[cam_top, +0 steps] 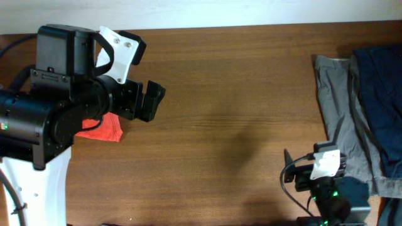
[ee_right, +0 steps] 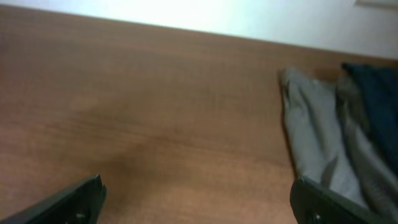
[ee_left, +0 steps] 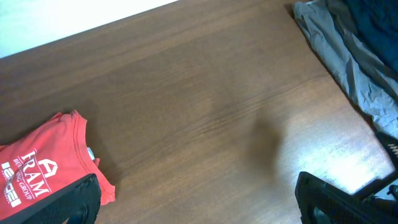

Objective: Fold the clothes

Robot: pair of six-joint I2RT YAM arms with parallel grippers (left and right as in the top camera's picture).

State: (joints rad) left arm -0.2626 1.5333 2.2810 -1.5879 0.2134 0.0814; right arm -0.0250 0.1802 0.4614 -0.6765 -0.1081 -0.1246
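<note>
T-shirt (ee_left: 37, 177), orange-red with white print, lies at the left end of the worktop (cam_top: 239, 94), gathered into a compact shape with its collar showing; in the overhead view the left arm (cam_top: 56, 113) hides most of it, so I cannot tell how neat the fold is. Wood runs bare across the middle to the far right edge. There a grey garment (cam_top: 336, 107) sprawls loose and creased, with a blue garment (cam_top: 383, 94) just beside it and partly overlapping it. The left pincer (ee_left: 198, 186) hangs above the wood near the T-shirt, jaws spread wide, touching nothing. The right pincer (ee_right: 198, 186) sits low near the grey garment, likewise wide open and empty. To my eye this is a pause between pieces: the T-shirt looks folded and set aside, and no cloth is in hand. The next move probably calls for the right arm to reach for the grey garment's near edge, pinch one layer only, and drag it to the middle for spreading flat. If the T-shirt needs another fold, the left pincer must drop to its hem.
</note>
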